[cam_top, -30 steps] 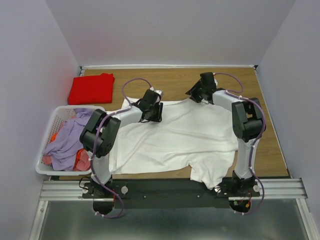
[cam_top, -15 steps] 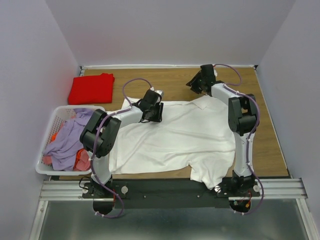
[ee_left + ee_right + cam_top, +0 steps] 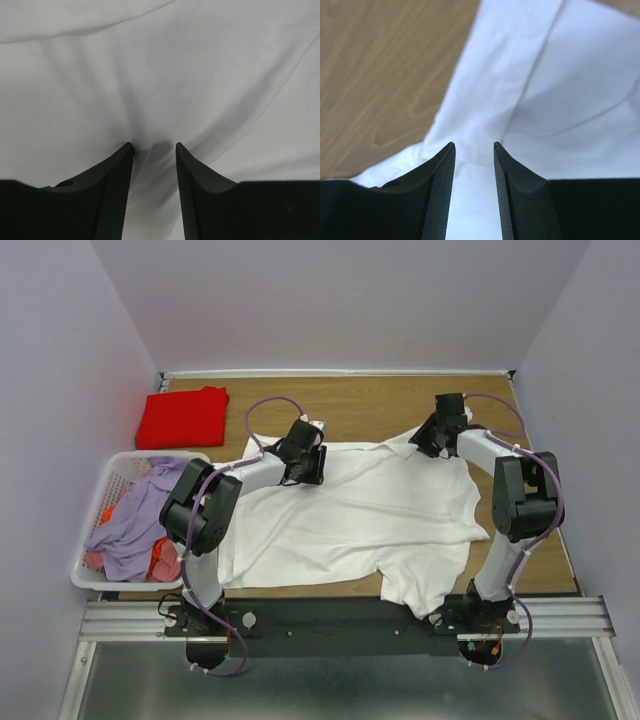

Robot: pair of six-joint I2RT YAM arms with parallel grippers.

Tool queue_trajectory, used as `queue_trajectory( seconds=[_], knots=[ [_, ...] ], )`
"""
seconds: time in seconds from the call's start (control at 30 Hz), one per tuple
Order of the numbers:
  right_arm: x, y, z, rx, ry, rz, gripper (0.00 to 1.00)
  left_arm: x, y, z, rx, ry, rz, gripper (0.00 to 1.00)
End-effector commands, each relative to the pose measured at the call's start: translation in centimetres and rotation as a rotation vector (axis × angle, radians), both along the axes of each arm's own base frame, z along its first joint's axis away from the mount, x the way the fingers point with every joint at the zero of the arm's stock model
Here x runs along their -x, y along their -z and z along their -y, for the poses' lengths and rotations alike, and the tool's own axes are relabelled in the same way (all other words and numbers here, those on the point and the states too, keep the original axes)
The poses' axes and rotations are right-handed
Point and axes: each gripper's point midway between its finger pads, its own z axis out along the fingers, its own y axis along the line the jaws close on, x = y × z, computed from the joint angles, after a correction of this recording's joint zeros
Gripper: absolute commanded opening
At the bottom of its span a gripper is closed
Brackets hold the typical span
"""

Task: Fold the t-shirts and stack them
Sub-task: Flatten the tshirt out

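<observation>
A large white t-shirt (image 3: 360, 510) lies spread across the wooden table, one sleeve hanging over the near edge. My left gripper (image 3: 305, 465) sits at its far left part, jaws part open on the white cloth (image 3: 150, 90), with creases running out from the tips (image 3: 154, 146). At the far right corner, my right gripper (image 3: 432, 438) is part open above the same shirt (image 3: 545, 100), with nothing between its fingers (image 3: 474, 145). A folded red t-shirt (image 3: 183, 417) lies at the far left corner, apart from both grippers.
A white slatted laundry basket (image 3: 128, 456) stands at the left edge, holding lilac and pink-orange clothes (image 3: 135, 520). Bare wood (image 3: 380, 75) shows beyond the shirt, up to the back wall. Walls close in on both sides.
My right gripper swung first toward the back, then right and nearer. The left arm stayed put.
</observation>
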Motion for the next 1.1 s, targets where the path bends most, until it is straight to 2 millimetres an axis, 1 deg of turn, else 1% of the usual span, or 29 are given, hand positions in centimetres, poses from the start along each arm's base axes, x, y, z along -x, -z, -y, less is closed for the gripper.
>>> queue_trajectory(
  seconds=[0.0,0.07,0.13,0.23,0.33,0.5,0.53,0.63,0.8,0.87,1.07],
  knots=[
    [3.2,3.4,-1.4,-0.073,-0.013,-0.135,0.43,1.5,1.5,-1.2,-0.061,-0.005,-0.053,0.48],
    [3.6,4.2,-1.5,-0.086,0.001,-0.157,0.41,1.6,1.5,-1.2,-0.059,-0.002,-0.054,0.48],
    [3.4,4.7,-1.6,-0.095,0.01,-0.156,0.41,1.6,1.5,-1.2,-0.06,0.0,-0.051,0.48],
    [2.9,4.6,-1.8,-0.109,0.011,-0.143,0.41,1.6,1.6,-1.2,-0.061,0.003,-0.053,0.48],
    [2.4,5.0,-2.0,-0.117,0.017,-0.143,0.41,1.7,1.6,-1.2,-0.06,0.003,-0.053,0.48],
    [2.3,5.9,-2.2,-0.138,0.034,-0.162,0.4,1.7,1.5,-1.2,-0.061,0.007,-0.05,0.48],
    [2.4,6.0,-2.2,-0.14,0.034,-0.164,0.38,1.7,1.5,-1.2,-0.06,0.007,-0.049,0.48],
    [2.0,5.7,-2.4,-0.149,0.027,-0.157,0.37,1.7,1.6,-1.3,-0.062,0.006,-0.052,0.48],
    [1.0,4.0,-2.8,-0.162,0.014,-0.116,0.37,1.6,1.6,-1.2,-0.061,0.007,-0.05,0.48],
    [0.6,3.9,-2.9,-0.16,0.008,-0.11,0.37,1.6,1.5,-1.1,-0.059,0.01,-0.05,0.48],
    [0.4,4.5,-3.0,-0.169,0.007,-0.124,0.37,1.6,1.6,-1.1,-0.06,0.008,-0.051,0.48]
  ],
)
